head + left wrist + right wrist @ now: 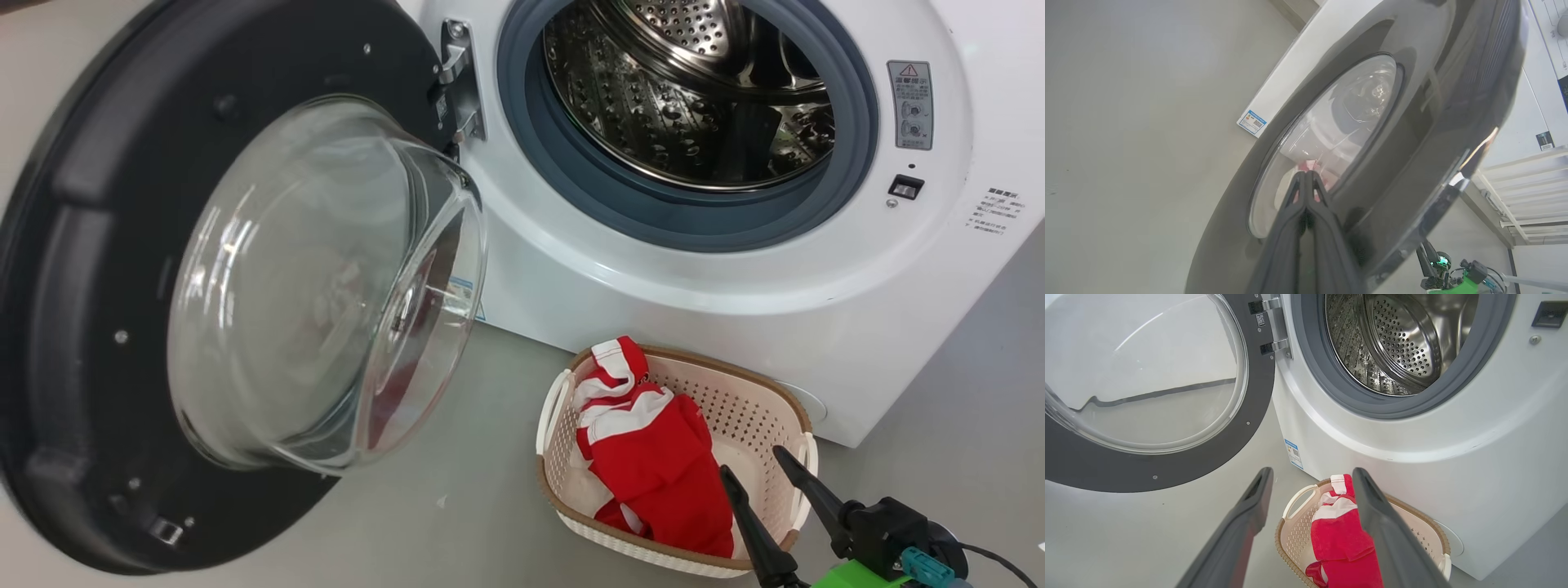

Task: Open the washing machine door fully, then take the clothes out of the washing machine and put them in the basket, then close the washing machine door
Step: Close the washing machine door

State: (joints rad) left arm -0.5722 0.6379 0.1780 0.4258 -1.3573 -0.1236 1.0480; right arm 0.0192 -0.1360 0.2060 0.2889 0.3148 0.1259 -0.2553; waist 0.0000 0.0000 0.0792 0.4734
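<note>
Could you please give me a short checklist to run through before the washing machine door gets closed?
1. Washing machine drum empty: ok in the visible part.
2. Clothes in the basket: ok.
3. Right pincer open and empty: ok.
4. Left pincer shut, by the outer face of the door: ok; contact cannot tell.
5. Door's swing clears basket and right pincer: cannot tell.

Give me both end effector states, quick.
Left end effector: shut, holding nothing, tips by the washing machine door.
Right end effector: open, empty, pointing at the basket.
</note>
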